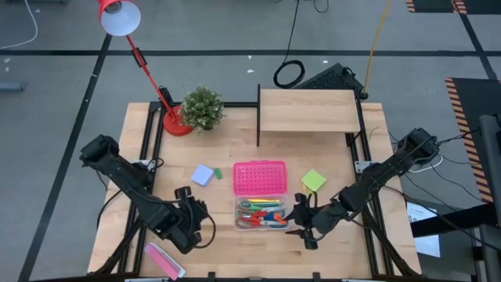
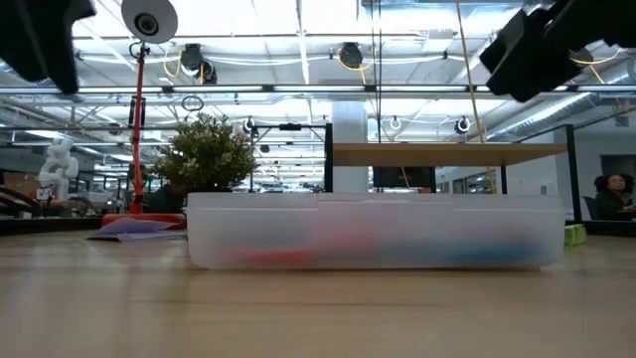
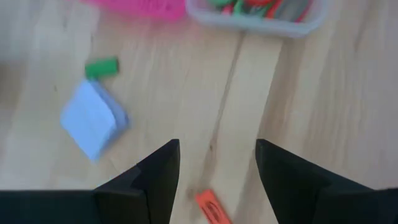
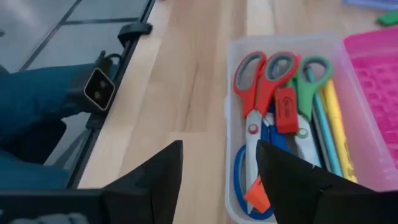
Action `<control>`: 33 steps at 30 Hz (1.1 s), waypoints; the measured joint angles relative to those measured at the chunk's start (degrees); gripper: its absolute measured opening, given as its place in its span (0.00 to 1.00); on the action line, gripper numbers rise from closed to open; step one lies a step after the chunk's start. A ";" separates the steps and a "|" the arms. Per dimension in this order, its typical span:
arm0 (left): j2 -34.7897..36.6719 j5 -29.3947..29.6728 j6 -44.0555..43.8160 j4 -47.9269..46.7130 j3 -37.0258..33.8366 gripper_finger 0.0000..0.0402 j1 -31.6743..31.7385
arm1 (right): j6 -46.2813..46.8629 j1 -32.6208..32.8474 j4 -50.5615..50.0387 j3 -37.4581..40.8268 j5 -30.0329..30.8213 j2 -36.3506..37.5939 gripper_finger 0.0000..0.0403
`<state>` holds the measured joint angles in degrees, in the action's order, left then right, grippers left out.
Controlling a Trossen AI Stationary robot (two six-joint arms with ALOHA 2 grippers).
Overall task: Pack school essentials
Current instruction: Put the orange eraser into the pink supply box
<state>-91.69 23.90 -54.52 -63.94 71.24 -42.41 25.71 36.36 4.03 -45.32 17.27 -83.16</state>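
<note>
from above i see the clear plastic box (image 1: pixel 261 213) near the front middle of the wooden table (image 1: pixel 329 149), holding red-handled scissors (image 4: pixel 264 78), green-handled scissors (image 4: pixel 309 78), blue-handled scissors (image 4: pixel 249 180), a small red eraser (image 4: pixel 286 110) lying on the scissors, and thin yellow and teal pencils (image 4: pixel 329 124) along the far side. the pink perforated lid (image 1: pixel 259 177) lies just behind the box, touching its edge.

my left gripper (image 3: pixel 216 180) hovers above the table left of the box, fingers spread apart and holding nothing; a small orange eraser (image 3: pixel 211 207) lies on the wood just beneath the gap between them. farther off sit the pale-blue square note pad (image 1: pixel 203 175) and a small green eraser (image 1: pixel 218 172) beside it.

my right gripper (image 4: pixel 219 180) hangs over the box's right end, fingers parted, empty. the lime-green square note pad (image 1: pixel 313 181) rests to the right of the lid, apart from the box. a flat pink oblong packet (image 1: pixel 164 260) lies at the table's front left edge.
</note>
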 joint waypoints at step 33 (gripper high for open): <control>-0.54 -16.77 -44.10 14.73 -21.54 0.53 -4.17 | 0.61 1.25 -1.09 0.00 2.44 1.78 0.49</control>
<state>-92.24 7.13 -98.62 -49.20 49.70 -46.58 26.33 37.60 2.94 -45.32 19.70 -81.38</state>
